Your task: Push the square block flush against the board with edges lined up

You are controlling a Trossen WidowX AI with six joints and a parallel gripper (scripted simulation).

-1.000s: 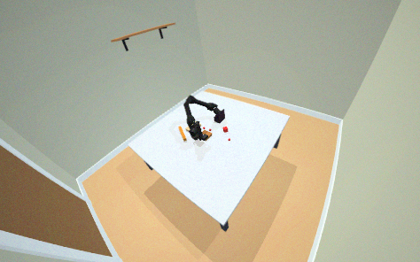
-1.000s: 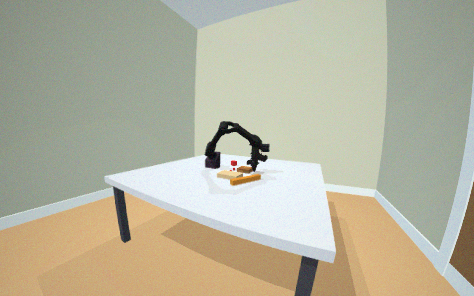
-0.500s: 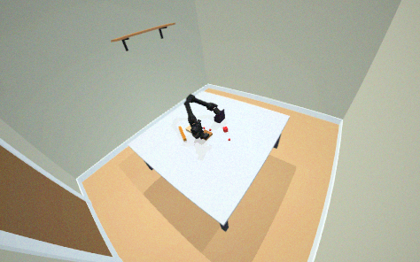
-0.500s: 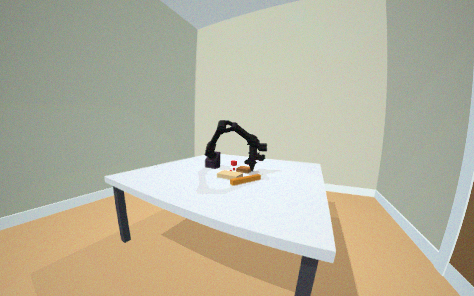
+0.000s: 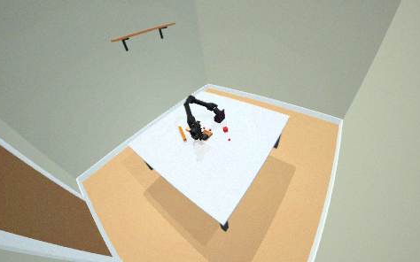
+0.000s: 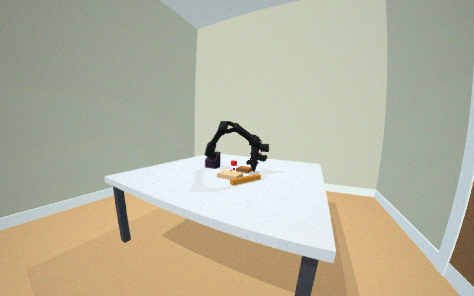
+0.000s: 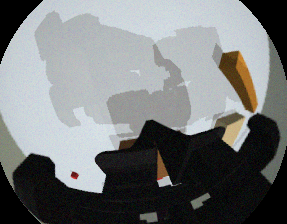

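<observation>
Your gripper (image 6: 252, 170) is shut tight with nothing between its fingers, so treat it as a blunt pusher, not a grasping tool. In the exterior view it hangs low over the white table (image 6: 284, 220), its tip right at the small brown square block (image 6: 244, 169); you cannot tell from here whether it already touches. The pale flat board (image 6: 229, 174) lies just beside that block, on the side away from the gripper and slightly nearer the camera, so judge the push as going from the gripper through the block toward the board. The wrist view is filled across the bottom by the dark gripper body, with a brown sliver at the fingers and a pale corner beside it; whether block and board already meet along a full side is not readable. A long orange bar (image 6: 245, 179) lies close in front of the board with its long axis running left to right in the exterior view. It could get in the way if the board slides toward it. A small red piece (image 6: 233, 162) stands behind the board near the arm's base (image 6: 212, 161), clear of the push line. Keep the fingers low and flat and watch that one block edge ends even with a board edge.
</observation>
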